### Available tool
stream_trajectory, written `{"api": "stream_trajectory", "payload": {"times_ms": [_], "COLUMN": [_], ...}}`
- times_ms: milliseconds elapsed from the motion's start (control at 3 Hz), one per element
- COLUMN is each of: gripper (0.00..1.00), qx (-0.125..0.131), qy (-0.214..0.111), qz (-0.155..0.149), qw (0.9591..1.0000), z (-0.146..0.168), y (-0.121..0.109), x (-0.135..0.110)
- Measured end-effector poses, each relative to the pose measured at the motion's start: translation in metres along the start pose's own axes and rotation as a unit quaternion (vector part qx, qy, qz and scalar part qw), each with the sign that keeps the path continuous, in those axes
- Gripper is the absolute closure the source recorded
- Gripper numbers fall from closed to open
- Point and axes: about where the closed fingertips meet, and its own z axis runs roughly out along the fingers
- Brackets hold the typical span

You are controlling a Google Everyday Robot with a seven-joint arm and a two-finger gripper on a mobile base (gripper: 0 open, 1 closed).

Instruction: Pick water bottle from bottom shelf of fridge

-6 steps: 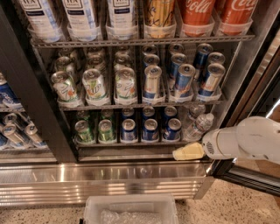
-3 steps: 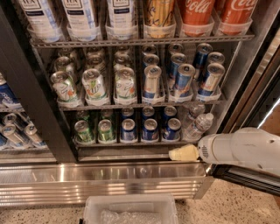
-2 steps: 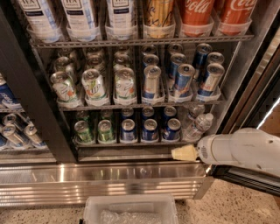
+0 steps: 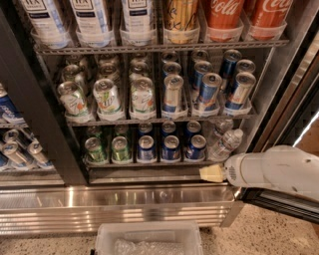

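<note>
- Fridge with a black frame and a ribbed steel base panel, its racks full of drinks.
- Water bottle – small, clear, ribbed, white cap – stands at the right end of the bottom shelf, leaning a little to the right.
- Second clear bottle stands just behind the water bottle in the same lane.
- Blue cans stand in three lanes just left of the water bottle; green cans fill two lanes further left of it.
- Pincer, cream-coloured, sits just below the water bottle and slightly to its left, in front of the shelf edge and apart from the bottle. It holds nothing; whether it is open or closed cannot be told.
- White arm runs from the pincer out to the right, below and to the right of the water bottle.
- 7UP cans and slim blue-silver cans fill the rack above the water bottle.
- Tall white-and-blue bottles and red cola cans stand higher still, on the top rack in view.
- Clear plastic bin sits on the speckled floor, well below the water bottle and to its left.
</note>
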Motion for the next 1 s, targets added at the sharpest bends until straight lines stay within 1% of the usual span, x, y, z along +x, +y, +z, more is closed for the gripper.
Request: {"api": "stream_trajectory", "payload": {"times_ms": [333, 1000], "gripper": [0.27, 0.28], "qx": [0.000, -0.002], "qy": [0.000, 0.001], "qz": [0.001, 0.007], "qw": [1.0000, 1.0000], "z": [-0.0002, 0.0013], "y": [-0.0002, -0.0002], "x": [-0.0017, -0.0027]}}
